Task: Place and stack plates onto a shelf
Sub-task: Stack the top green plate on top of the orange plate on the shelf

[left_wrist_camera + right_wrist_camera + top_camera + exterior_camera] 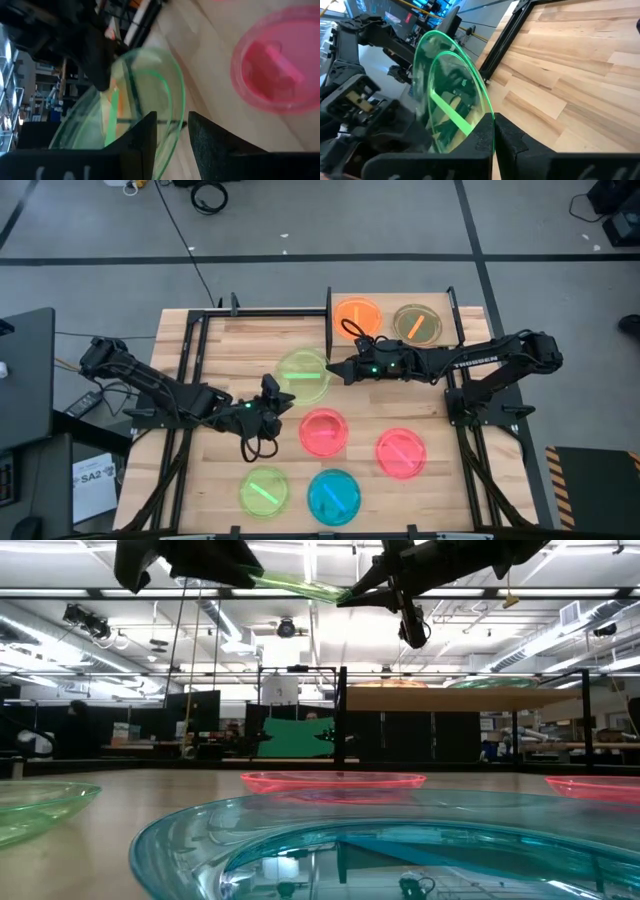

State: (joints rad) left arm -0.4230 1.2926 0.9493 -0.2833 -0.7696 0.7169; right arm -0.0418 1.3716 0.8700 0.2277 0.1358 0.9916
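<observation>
A green plate point(303, 375) with a lighter stripe hangs high above the table's middle between my two grippers; it also shows in the low view point(295, 585). My right gripper point(335, 370) is shut on its right rim. My left gripper point(285, 397) is open, and its fingers point(145, 135) stand on either side of the plate's near-left rim point(170, 127). The shelf point(445, 305) stands at the far right and carries an orange plate point(357, 315) and a dull green plate with an orange stripe point(417, 323). My right gripper pinches the green plate's rim point(487, 112) between its two fingers, at the edge toward the shelf. The fingers come roughly level from the table's right. The plate is lifted clear of the table, nearly level, slightly tilted in the low view.
Two pink plates point(323, 431) point(401, 452) lie flat on the table's middle. A green plate point(264, 491) and a teal plate point(333, 495) lie near the front edge. Black frame rails point(200, 340) run along the left and far sides.
</observation>
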